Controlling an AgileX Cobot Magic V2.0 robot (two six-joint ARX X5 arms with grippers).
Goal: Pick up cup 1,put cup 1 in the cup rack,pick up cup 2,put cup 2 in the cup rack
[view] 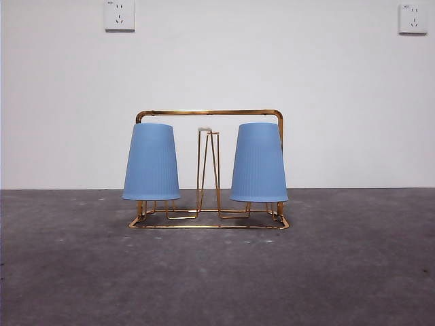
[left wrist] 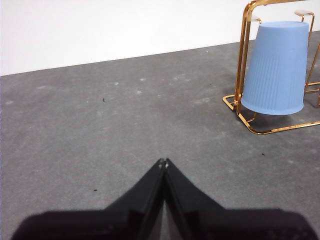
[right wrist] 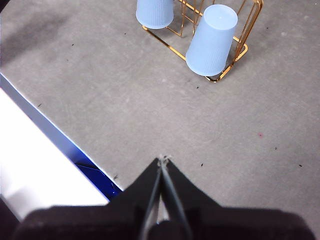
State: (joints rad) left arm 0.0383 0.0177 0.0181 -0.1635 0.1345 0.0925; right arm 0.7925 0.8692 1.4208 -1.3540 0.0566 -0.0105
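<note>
Both cups were on the rack [view: 209,113]. It sat mid-surface [view: 217,272], gold wire, rounded rectangular frame upright. Left cup [view: 151,161] was upside down over the left peg, rim hanging just above the wire base. Right cup [view: 258,163] was the same on the right peg, tilted slightly. The middle peg [view: 208,170] was bare, standing between the two cups. Both cups were light blue and ribbed. Left claw [left wrist: 163,162] was off to the side, well apart from the rack, jaws pressed together, gripping nothing; only one cup showed in its view. Right claw [right wrist: 163,159] was likewise closed tight and empty, well back from the rack, near the surface edge. Neither arm showed in the front view. Two wall sockets were high on the white wall [view: 272,68] behind.
</note>
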